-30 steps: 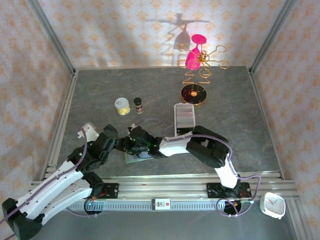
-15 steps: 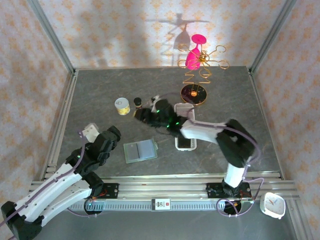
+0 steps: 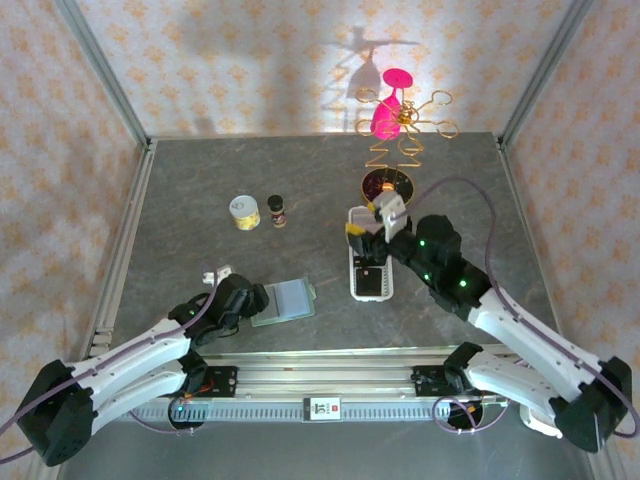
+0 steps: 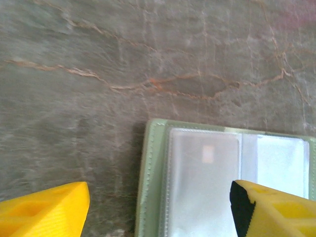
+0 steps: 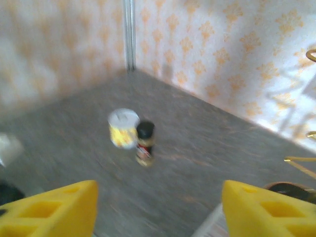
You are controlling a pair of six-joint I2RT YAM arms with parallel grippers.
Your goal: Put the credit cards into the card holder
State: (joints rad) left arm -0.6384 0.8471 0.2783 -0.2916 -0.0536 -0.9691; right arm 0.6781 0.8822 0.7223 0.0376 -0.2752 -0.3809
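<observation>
Green card holder point(image 3: 290, 300) is lying open, waiting to be filled; left gripper point(image 4: 159, 190) is gaping at its nine o'clock edge, right gripper point(image 5: 159, 190) gaping above the white tray point(image 3: 372, 297).

Yellow-white tin point(image 3: 244, 211) just beside a small dark bottle point(image 3: 277, 210) on grey tabletop point(image 3: 200, 175); gold wire stand point(image 3: 387, 188) well right.

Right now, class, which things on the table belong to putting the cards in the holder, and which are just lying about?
Job:
card holder
dark card
white tray it lies in

Lying about:
tin
small bottle
gold wire stand
pink item on it
</observation>
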